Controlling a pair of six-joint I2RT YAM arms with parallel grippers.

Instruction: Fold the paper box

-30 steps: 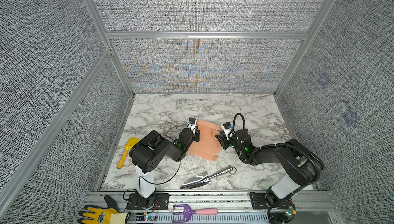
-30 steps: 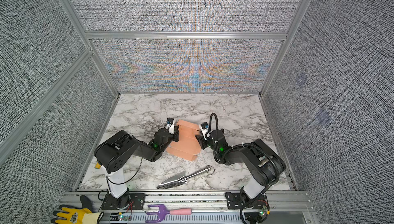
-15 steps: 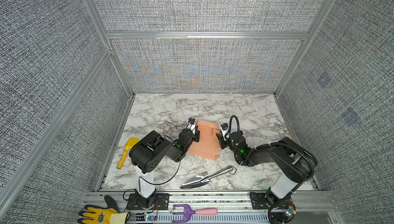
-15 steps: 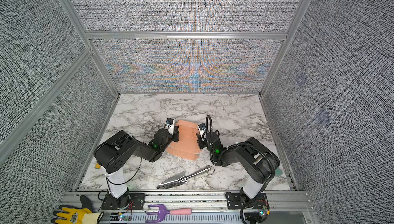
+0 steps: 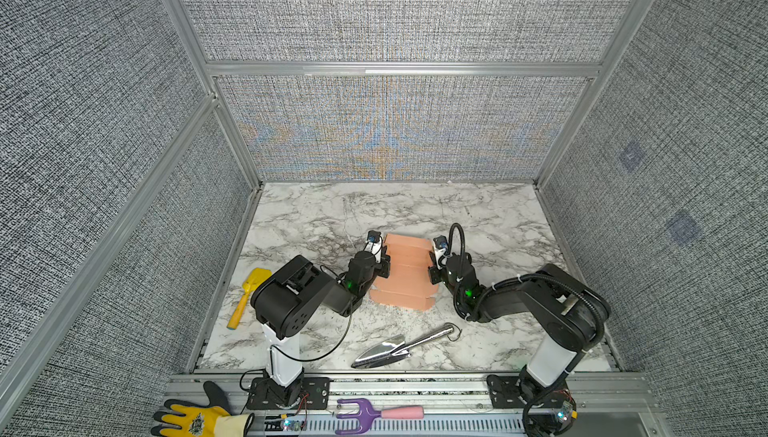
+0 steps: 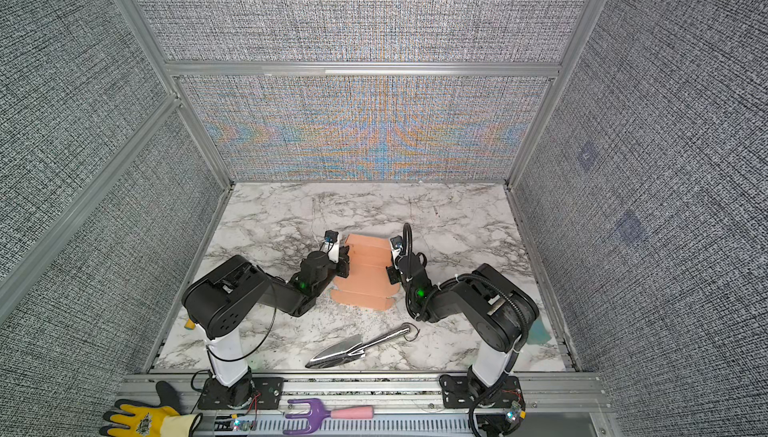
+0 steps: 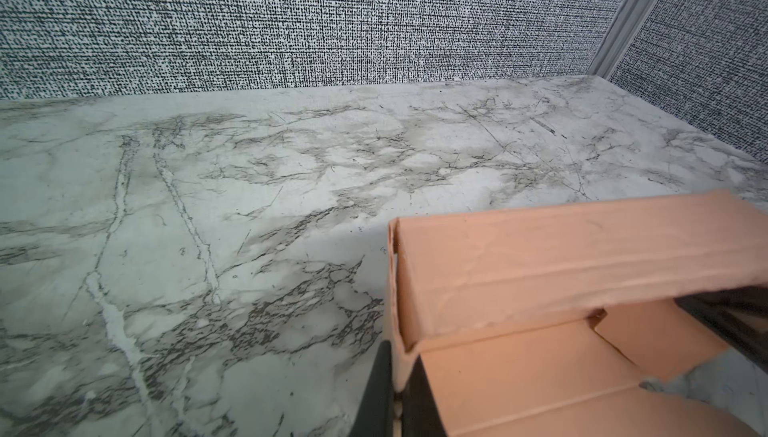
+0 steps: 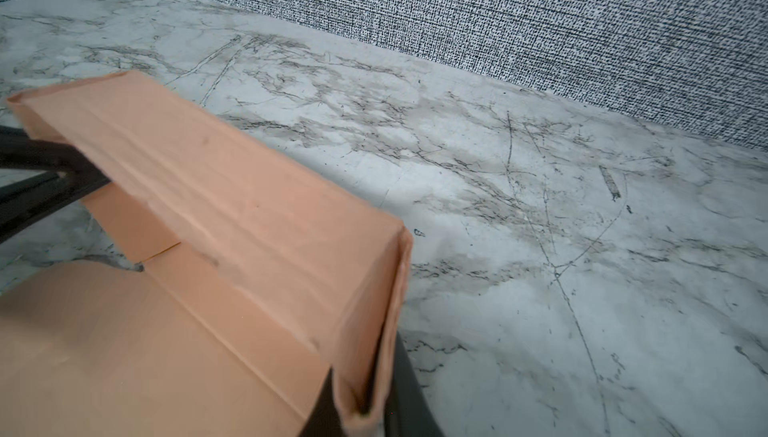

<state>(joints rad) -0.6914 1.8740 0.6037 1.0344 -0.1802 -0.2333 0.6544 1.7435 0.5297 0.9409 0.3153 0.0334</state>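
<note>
The paper box (image 5: 404, 275), salmon-pink and partly folded with its far panel raised and leaning over the base, lies on the marble counter (image 5: 478, 214). A steel trowel (image 5: 399, 347) is near its front edge and a yellow scoop (image 5: 245, 295) lies well off its left side. The left tool (image 7: 398, 393) is pressed together on the box's left side wall, pinching the thin cardboard between its black fingers (image 7: 376, 389), and the right tool (image 8: 365, 403) pinches the doubled wall at the box's right side in the same way.
</note>
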